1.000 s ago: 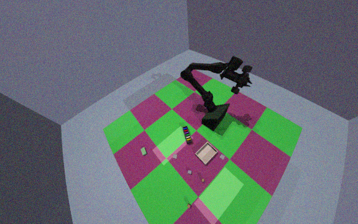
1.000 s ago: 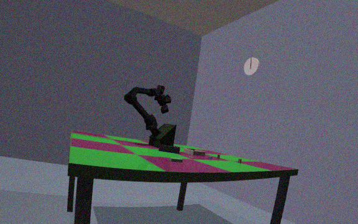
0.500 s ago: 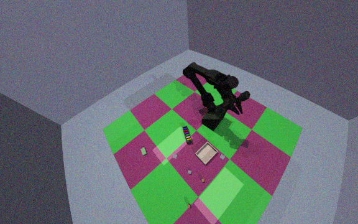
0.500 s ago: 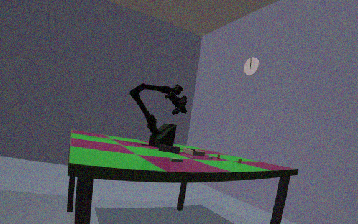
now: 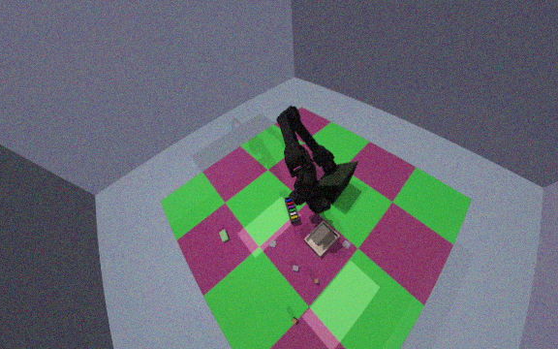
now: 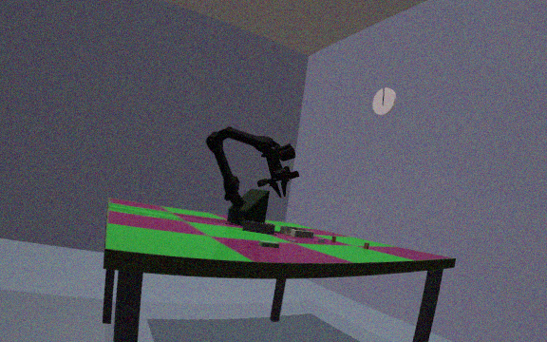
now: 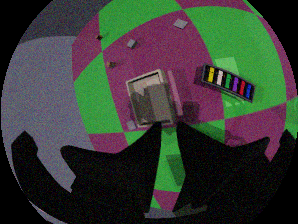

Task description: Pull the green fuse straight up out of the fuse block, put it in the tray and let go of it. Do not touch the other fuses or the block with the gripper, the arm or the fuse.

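Hanging well above the worktop (image 6: 169,244), the end effector (image 7: 164,183) is narrowed with nothing pinched. The green fuse (image 7: 228,82) is seen in the fuse block (image 7: 229,83) ahead and to the right in the wrist view, the block's long axis slanting across it and the tray (image 7: 152,99) lying nearer.

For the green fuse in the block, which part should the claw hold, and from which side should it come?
Hold the green fuse by its exposed top, coming straight down from above. It stands upright in the fuse block, with other fuses close beside it along the row, so the fingers should probably close across the row.
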`<state>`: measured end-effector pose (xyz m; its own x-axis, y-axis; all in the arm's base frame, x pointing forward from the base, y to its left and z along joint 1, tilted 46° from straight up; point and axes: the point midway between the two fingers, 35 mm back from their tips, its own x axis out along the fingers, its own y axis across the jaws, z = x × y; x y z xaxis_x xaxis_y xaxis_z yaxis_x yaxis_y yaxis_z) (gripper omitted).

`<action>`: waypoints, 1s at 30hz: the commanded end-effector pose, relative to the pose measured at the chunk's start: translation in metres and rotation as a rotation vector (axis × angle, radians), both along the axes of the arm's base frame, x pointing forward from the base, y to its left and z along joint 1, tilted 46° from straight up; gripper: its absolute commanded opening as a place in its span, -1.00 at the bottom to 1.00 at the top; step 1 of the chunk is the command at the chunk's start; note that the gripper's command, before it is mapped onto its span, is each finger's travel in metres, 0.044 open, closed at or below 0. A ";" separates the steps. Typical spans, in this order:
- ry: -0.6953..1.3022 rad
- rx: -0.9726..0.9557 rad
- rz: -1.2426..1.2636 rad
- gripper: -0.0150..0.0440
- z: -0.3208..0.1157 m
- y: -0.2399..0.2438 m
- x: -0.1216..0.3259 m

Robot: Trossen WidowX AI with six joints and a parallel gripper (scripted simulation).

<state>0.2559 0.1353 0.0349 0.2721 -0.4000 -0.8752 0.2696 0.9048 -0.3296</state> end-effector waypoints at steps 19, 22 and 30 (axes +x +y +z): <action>0.023 -0.321 -0.306 -0.25 0.001 -0.128 0.039; 0.023 -0.321 -0.306 -0.25 -0.001 -0.130 0.039; 0.023 -0.321 -0.305 -0.25 -0.006 -0.136 0.039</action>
<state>0.2957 0.0026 0.0318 0.0842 -0.7067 -0.7025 0.5043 0.6383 -0.5816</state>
